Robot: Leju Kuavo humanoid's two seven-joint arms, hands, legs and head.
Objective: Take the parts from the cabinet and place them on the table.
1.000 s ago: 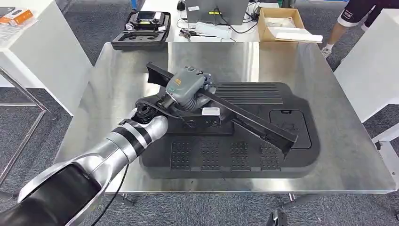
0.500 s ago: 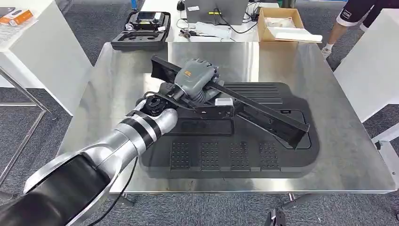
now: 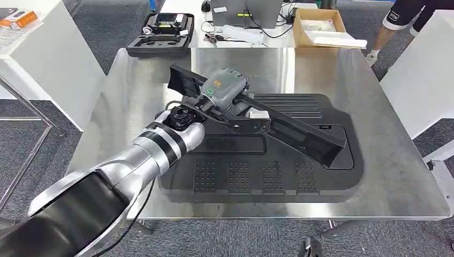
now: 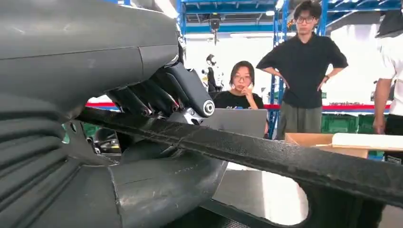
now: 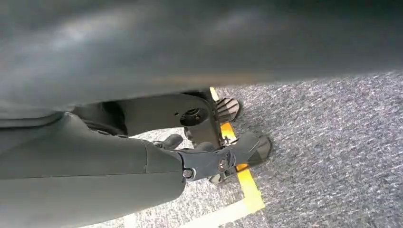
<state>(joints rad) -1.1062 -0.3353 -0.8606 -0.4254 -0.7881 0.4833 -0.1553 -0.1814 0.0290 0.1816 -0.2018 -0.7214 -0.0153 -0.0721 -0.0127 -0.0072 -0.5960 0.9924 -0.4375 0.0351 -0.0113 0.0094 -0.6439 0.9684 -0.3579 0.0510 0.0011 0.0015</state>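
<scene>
Steel table [image 3: 134,96], seen from the head camera, with a large black moulded panel [image 3: 321,179] lying flat across its middle. Left hand [image 3: 227,93] reaching in from the near left, wrapped around a long black trim part [image 3: 300,134] and holding it just above the moulded panel. Trim part angled across the scene, its upper end [image 3: 182,80] toward the far left, its lower end [image 3: 329,152] toward the near right, over a rectangular recess of the panel. Whether that lower end touches the panel: cannot tell. Small white piece [image 3: 258,114] on the wrist bracket just right of the hand.

In the left wrist view, grey thumb [image 4: 161,190] beneath the trim part [image 4: 266,154] and dark fingers [image 4: 190,90] curled over its top edge, so gripped from both sides. Beyond it, a seated person at a laptop [image 4: 235,122], a standing person [image 4: 304,71] with hands on hips, and a cardboard box [image 4: 313,139] at the right.

Right hand [image 5: 223,159] in the right wrist view, hanging above grey carpet [image 5: 332,142] and a yellow floor line [image 5: 244,183]; fingers loosely apart, holding nothing.

Far side of the head view: open black equipment case [image 3: 160,33] at far left, cardboard box [image 3: 321,27] at far right, white table [image 3: 48,53] at the left edge.
</scene>
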